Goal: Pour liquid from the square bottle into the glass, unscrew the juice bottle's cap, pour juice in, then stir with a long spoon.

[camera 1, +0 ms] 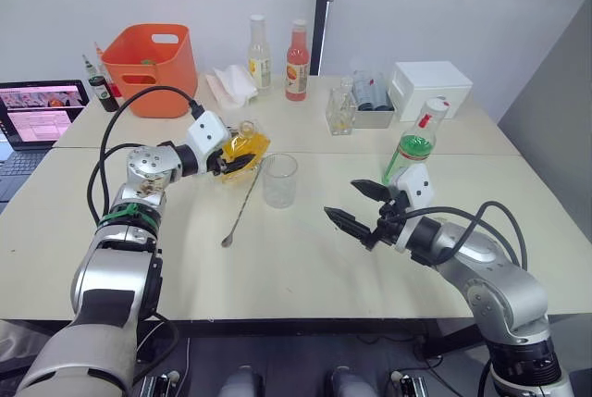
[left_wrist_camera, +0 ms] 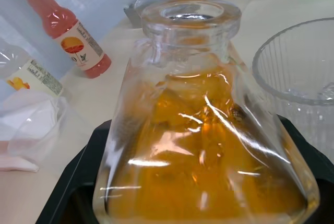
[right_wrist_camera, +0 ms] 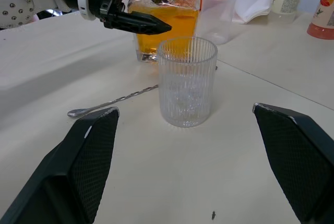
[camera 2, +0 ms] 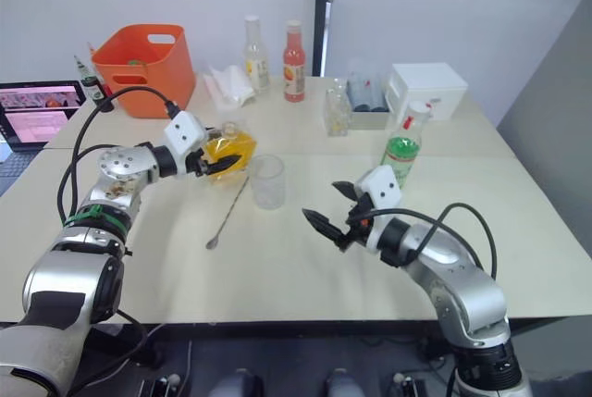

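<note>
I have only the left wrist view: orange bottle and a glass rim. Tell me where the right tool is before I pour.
Observer: The right tool hovers open over the table, on the robot's right of the glass and apart from it.
Operator: Report the spoon.
Observer: The spoon lies flat on the table just to the robot's left of the glass, its bowl toward the robot.
Operator: Check the juice bottle's top.
Observer: The juice bottle stands upright beyond the right tool, with its cap on.
</note>
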`<state>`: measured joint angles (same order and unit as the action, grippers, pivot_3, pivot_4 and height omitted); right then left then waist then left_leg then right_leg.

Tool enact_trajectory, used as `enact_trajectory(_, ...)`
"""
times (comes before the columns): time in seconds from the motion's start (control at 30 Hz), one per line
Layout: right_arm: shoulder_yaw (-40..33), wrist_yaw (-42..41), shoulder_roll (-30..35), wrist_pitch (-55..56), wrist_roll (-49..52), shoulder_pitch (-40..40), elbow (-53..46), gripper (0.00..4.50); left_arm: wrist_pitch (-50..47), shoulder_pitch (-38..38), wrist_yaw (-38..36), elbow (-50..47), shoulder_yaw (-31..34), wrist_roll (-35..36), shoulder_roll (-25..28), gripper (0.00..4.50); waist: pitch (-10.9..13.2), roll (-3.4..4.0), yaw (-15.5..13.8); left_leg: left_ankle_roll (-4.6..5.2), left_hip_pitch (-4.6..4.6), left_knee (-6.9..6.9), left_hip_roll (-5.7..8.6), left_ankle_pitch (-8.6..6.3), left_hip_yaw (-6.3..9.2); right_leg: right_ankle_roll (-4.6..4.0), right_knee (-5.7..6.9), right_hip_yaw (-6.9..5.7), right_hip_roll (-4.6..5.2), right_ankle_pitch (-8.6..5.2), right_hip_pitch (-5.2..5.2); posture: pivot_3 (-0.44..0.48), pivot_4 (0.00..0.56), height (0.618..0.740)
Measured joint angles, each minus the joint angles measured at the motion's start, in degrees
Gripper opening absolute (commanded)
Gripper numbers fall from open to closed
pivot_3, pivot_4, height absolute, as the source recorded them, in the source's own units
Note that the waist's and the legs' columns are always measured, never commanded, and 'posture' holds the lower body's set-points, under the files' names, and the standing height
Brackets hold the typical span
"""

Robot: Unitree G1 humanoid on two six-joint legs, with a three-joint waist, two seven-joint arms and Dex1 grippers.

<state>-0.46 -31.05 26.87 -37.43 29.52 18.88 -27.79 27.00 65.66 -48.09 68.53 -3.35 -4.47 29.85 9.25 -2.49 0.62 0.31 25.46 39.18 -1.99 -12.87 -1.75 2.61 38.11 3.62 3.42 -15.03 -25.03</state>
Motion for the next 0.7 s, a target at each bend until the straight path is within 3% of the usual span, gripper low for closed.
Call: enact_trajectory(0.7,0.9,3.9,-1.8,-0.2,0.0,0.0,-2.6,4.35,17.0,3.7,22.8,6.0,-9.2,-18.8,-0.3,2.82,0.0,0.0,-0.1,0.0,0.13,0.0,0.03,0.0,0.0,0.03,0.08,-0.04,0.02,0.03,-0.11,0.0,0.15,0.715)
